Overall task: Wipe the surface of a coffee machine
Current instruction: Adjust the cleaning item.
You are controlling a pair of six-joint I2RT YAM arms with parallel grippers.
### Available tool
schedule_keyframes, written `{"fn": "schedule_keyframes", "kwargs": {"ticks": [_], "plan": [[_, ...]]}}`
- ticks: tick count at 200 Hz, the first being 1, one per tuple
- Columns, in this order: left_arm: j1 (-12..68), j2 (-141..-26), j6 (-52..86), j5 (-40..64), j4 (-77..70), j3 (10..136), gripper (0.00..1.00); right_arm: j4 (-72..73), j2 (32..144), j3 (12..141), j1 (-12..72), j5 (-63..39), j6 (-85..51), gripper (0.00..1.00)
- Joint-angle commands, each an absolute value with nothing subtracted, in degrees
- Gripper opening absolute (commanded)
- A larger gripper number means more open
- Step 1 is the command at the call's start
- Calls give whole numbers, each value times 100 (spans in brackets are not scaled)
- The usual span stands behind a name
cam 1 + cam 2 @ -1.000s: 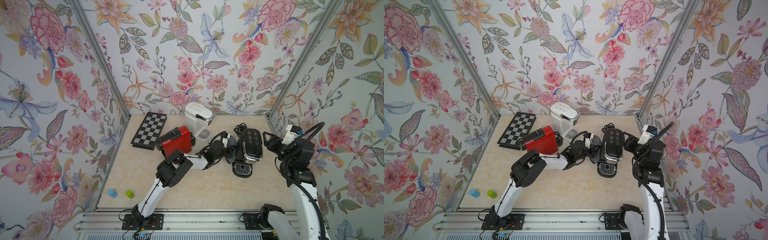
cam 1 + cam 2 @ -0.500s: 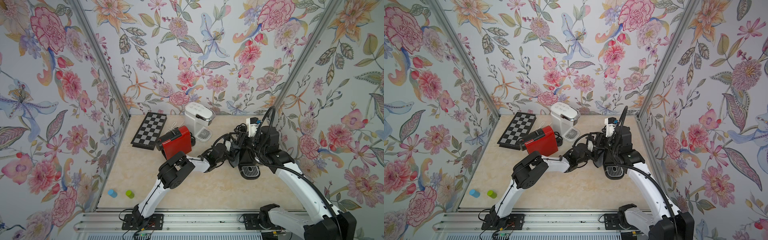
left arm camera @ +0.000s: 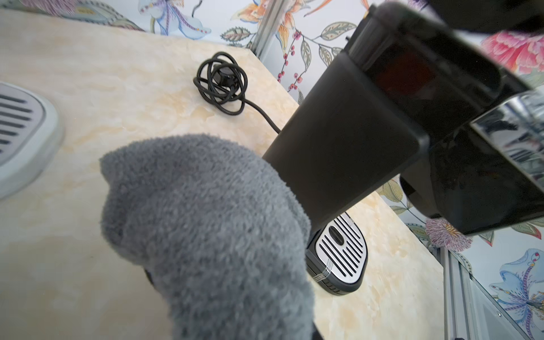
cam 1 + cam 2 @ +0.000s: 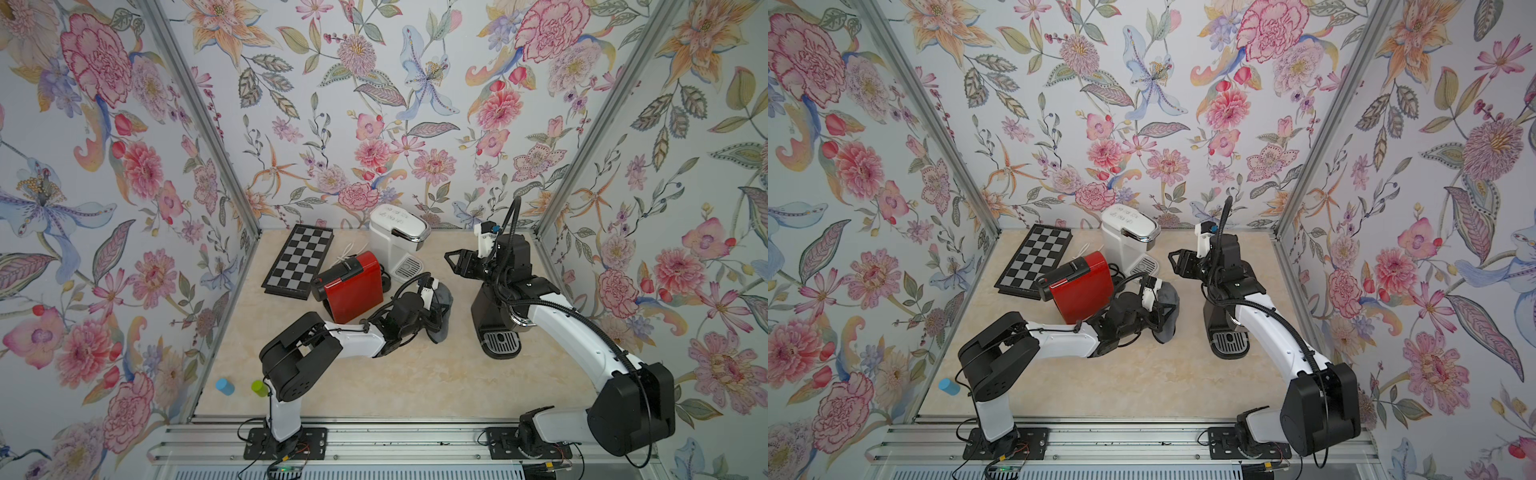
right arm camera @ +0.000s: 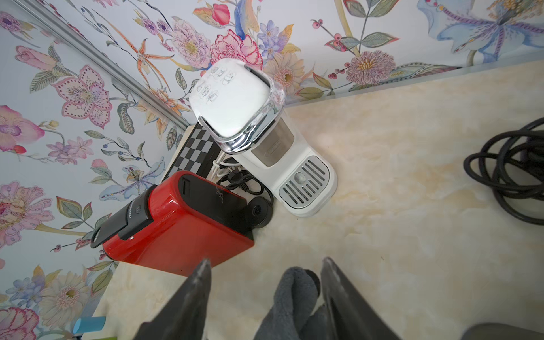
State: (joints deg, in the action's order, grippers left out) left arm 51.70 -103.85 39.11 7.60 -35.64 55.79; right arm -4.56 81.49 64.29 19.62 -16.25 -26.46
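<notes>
While the grey cloth [image 3: 206,220] (soft, limp, light) sits bunched in the clenched left gripper [image 4: 430,311], the black coffee machine [image 4: 484,309] near the right edge of the counter [image 4: 374,395] looks rigid, glossy and top-heavy. Reach for the cloth with the right gripper [image 4: 455,262], which hovers parted and empty to the left of the machine.

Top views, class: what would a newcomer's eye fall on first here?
The red coffee machine beside the chessboard catches the eye first, with a white coffee machine behind it and a black coffee machine under the right arm. Between red and black, the left gripper is shut on a grey cloth, while the right gripper hangs open.
</notes>
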Motion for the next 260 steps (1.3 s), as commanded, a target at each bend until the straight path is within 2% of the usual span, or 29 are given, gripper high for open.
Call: {"fn": "schedule_keyframes", "kwargs": {"ticks": [1,44,63,108,125,142,164,202,228,260], "plan": [[4966,-9900,3632,63,-2939,5468,9,-272,8600,6790,2187,-1306,-2681,61],[4729,-9448,3271,-965,-1638,6083,8,-195,9343,7240,2410,-660,-2797,62],[4525,-9257,3262,-1045,-1434,6246,8,-67,9463,7243,2390,-615,-2878,62],[4421,-9224,3428,-3,-1779,6164,9,-21,9369,6848,2295,-1151,-2875,65],[4421,-9316,3659,387,-2118,5928,10,550,9030,6206,2131,-1926,-3087,68],[4348,-9273,3908,739,-2806,5546,10,1321,8774,5608,1987,-2753,-3581,78],[4289,-9220,4003,1066,-3386,5247,10,1155,8657,5498,1927,-3285,-3656,81],[4218,-9335,4106,1640,-3898,5133,10,1990,8240,5086,1947,-3700,-4338,88],[4214,-9504,4231,2098,-4416,5144,10,2181,8302,5135,2114,-3925,-4517,90],[4219,-9757,4254,2324,-4377,5322,9,2464,8404,5177,2254,-4140,-4703,93]]}}
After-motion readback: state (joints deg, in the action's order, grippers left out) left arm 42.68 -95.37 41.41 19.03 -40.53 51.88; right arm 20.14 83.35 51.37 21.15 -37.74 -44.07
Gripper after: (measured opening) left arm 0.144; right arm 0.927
